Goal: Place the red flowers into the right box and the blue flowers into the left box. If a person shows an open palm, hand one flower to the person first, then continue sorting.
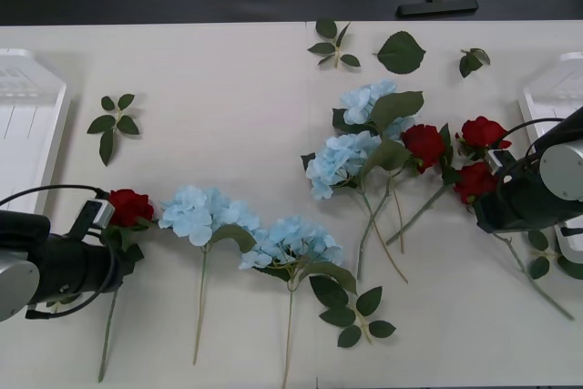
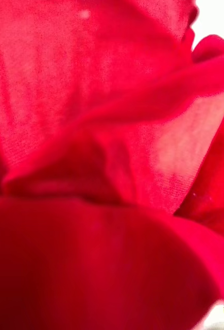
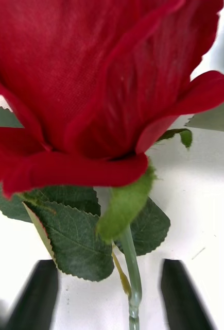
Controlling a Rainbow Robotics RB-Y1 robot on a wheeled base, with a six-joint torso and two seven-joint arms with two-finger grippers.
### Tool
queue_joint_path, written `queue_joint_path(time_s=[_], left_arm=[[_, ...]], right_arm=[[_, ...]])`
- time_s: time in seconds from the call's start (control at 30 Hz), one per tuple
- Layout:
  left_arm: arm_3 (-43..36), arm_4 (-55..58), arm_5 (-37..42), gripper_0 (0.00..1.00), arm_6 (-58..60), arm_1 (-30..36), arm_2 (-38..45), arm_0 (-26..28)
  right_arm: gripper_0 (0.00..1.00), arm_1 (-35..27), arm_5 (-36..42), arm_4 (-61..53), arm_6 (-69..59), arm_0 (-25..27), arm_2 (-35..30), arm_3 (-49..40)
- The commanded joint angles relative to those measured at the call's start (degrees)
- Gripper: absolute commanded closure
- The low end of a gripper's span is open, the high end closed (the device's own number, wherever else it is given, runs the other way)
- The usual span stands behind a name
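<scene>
Low over the surface point(image 1: 228, 70), the left hand point(image 1: 107, 236) reaches in beside a red rose point(image 1: 129, 206), black fingers point(image 3: 37, 294) spread either side of its stem. The right hand point(image 1: 483, 211) is pressed against another rose point(image 1: 475, 179) by the right box point(image 1: 551, 88); its grip I cannot tell.

Woven cloth petals on the roses point(image 3: 91, 77), weave showing, matt. Leaves point(image 3: 75, 237) matt, veined fabric; stem point(image 3: 132, 268) smooth plastic. Hydrangeas point(image 1: 196, 211) soft, fluffy cloth. Boxes point(image 1: 27, 134) smooth white plastic. Tabletop point(image 1: 228, 88) plain matt.
</scene>
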Motion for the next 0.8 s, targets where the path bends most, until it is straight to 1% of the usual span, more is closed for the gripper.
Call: queue_joint_path(time_s=[0.03,0.17,0.3,0.4,0.53,0.67,0.8], left_arm=[[1.3,-1.3,-1.6,1.00,5.4,-1.1,-1.5,-2.6],[1.0,-1.7,-1.6,1.00,5.4,-0.7,-1.1,-2.7],[-0.4,-1.2,-1.6,1.00,5.2,1.7,0.7,-1.9],[-2.7,-1.2,-1.5,1.00,5.0,3.5,3.5,0.1],[-8.1,-0.6,-1.5,1.00,5.0,6.9,8.9,3.7],[-12.9,0.3,-1.5,1.00,5.3,8.8,13.5,5.9],[-17.1,6.0,-1.4,1.00,5.7,10.0,21.0,8.5]], right_arm=[[1.00,1.3,-0.5,0.1,-2.8,0.4,-0.9,-0.1],[1.00,1.3,3.1,-1.6,-3.2,-0.8,-3.4,-0.1],[1.00,1.2,10.6,-5.9,-3.4,-2.5,-10.3,-0.2],[1.00,0.5,15.6,-7.2,-3.2,-4.1,-15.0,-0.2],[1.00,-1.8,22.5,-6.9,-3.0,-8.0,-20.9,-0.2],[1.00,-5.3,24.0,-5.4,-3.0,-10.9,-22.3,-0.2],[1.00,-7.8,23.5,1.3,-2.3,-13.1,-22.2,0.2]])
